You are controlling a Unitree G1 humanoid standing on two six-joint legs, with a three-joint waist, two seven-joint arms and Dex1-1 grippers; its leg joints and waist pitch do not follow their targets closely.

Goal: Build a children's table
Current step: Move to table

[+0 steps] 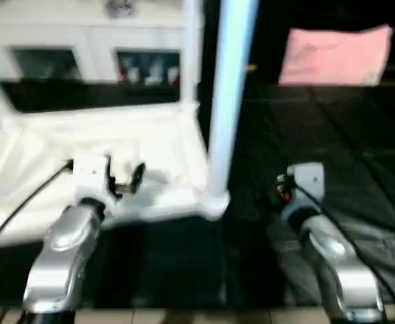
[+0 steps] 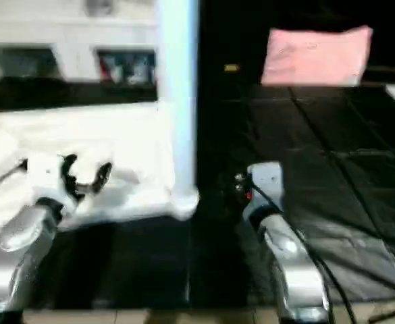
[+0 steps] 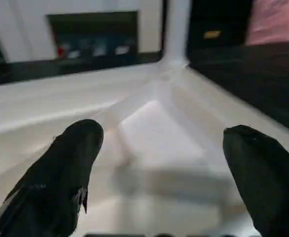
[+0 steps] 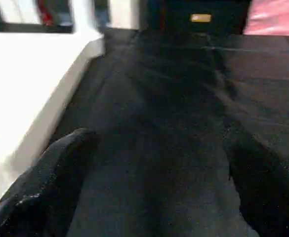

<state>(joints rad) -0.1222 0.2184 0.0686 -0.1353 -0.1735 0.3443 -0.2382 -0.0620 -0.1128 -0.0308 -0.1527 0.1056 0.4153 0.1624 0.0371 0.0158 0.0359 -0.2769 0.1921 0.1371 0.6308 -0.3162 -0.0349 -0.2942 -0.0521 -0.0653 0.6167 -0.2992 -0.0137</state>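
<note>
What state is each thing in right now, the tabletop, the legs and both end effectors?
White plastic rectangular tabletop: upside down on the dark floor.
White tapered tube leg: upright in the near corner socket.
Left end effector: open, empty, over the tabletop.
Right end effector: open, empty, over the floor.

White plastic tabletop (image 1: 163, 145), smooth with a dull sheen, ribs moulded into the upturned underside. Leg (image 1: 228, 101) standing in a corner socket: same smooth white plastic, slightly glossier. Black floor sheet (image 1: 332, 135), slightly shiny, with creases and folds. Pink cloth (image 1: 335, 55) at the back, soft and matt. Forearms (image 1: 65, 260) of brushed silver metal, bright highlights. Fingers (image 3: 60, 177) of black plastic, matt, faintly grainy. Cabinet (image 1: 82, 40) painted white, glass doors reflecting. Strip of pale beige floor (image 1: 183, 316) tiles at the near edge
</note>
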